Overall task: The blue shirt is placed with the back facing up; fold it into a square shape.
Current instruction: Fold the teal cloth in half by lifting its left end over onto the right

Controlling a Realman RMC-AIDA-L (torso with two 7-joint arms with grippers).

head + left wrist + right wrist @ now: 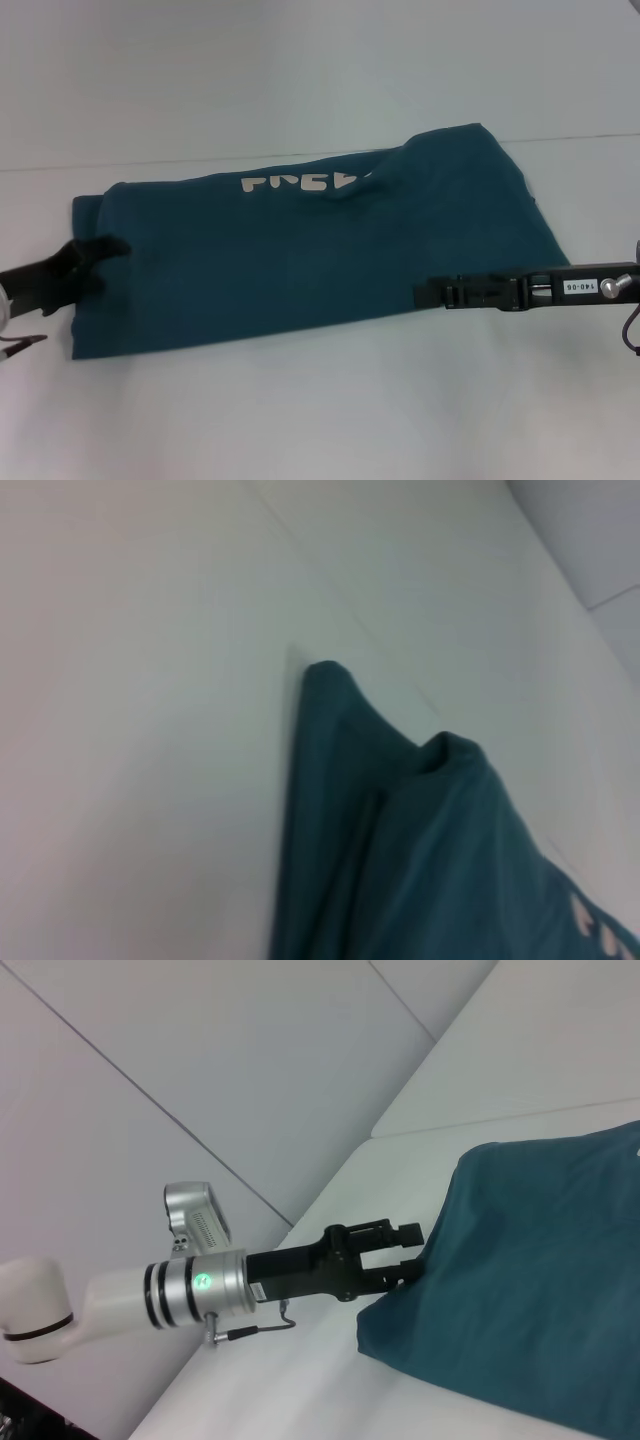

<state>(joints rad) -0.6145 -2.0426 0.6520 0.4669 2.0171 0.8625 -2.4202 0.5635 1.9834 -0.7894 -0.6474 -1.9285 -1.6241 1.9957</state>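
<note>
Teal-blue cotton, the blue shirt (pixel 300 260), has the left claw at its edge at frame left; the right claw (pixel 432 293), grip unreadable, should lift level with it.

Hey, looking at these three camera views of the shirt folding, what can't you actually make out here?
- Lettering on the blue shirt: head view, partly tucked under a fold, so the word is incomplete.
- Right gripper: head view, seen edge-on over the shirt; open or shut unclear.
- Left gripper: right wrist view, fingers at the shirt's edge; an actual pinch is unclear.
- Left wrist view: only a shirt corner shows, the rest cut off by the frame.
</note>
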